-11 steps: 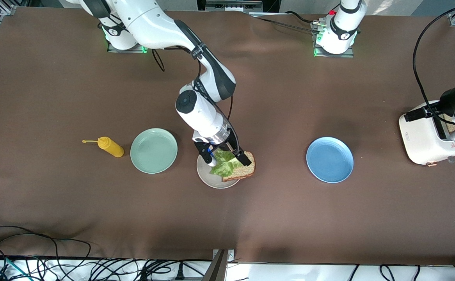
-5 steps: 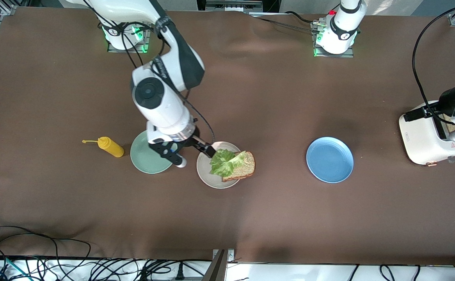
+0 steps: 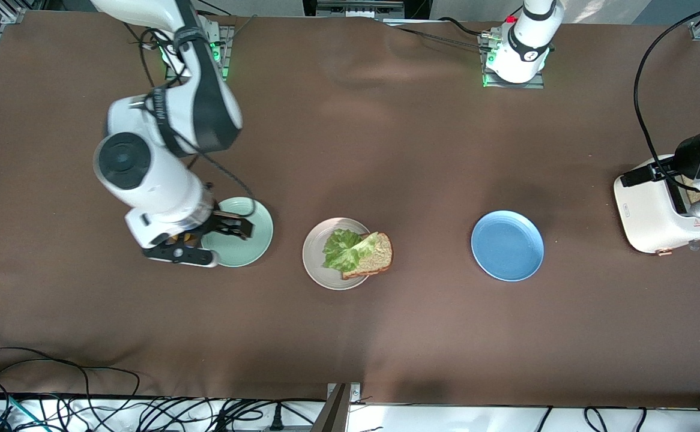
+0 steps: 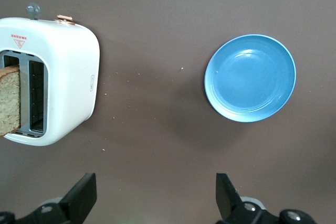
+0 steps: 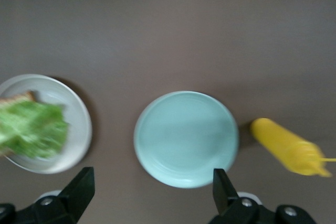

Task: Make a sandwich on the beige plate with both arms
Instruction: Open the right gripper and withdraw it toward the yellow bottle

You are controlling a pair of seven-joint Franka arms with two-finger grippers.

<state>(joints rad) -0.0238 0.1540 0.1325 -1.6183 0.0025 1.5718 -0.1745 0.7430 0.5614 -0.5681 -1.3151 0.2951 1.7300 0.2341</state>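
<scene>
Front view: the right claw (image 3: 206, 240) has left the beige plate (image 3: 316, 264) and now hangs over the mint-green plate (image 3: 248, 249), its fingers apart and empty; a second ago it stood over the lettuce leaf (image 3: 344, 249). The yellow bottle, plain to see earlier, is now mostly hidden under this arm. The leaf lies on the bread slice (image 3: 375, 257), which rests on the beige plate and overhangs its rim at about 3 o'clock. The left claw (image 3: 656, 174) hangs unmoved over the white toaster (image 3: 650, 216), fingers spread; the blue plate (image 3: 507, 245) sits on the brown surface (image 3: 422, 144).

Left wrist view: the left claw's fingers (image 4: 84, 198) stand apart, the toaster with a bread slice (image 4: 9, 100) in its slot.

Right wrist view: spread fingers (image 5: 79, 190), mint-green plate between them, yellow bottle (image 5: 286, 148) beside it.
</scene>
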